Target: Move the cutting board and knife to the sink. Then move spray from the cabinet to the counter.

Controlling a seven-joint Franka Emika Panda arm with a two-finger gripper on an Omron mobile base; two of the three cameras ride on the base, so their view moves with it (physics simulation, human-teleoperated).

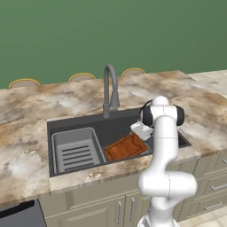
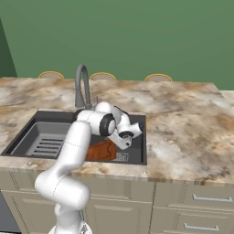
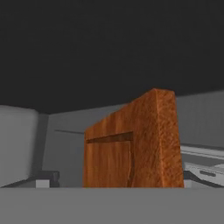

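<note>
Cutting board (image 1: 125, 146): one, reddish-brown, inside sink (image 1: 66, 125), right half, tilted, one edge leaning up toward basin wall. Same board (image 3: 135, 148) close in hand view, grooved border visible. One grey rack (image 1: 76, 150) in left half of sink. One grey faucet (image 1: 110, 91) behind basin. Gripper (image 1: 141, 131) just above board's upper end; jaws cannot tell from pictures whether released or clenched. Counter (image 1: 26, 111): beige-brown marbled stone, drawers below. Three round chair tops (image 1: 81, 77) behind counter. Green wall (image 1: 111, 31) at back.
</note>
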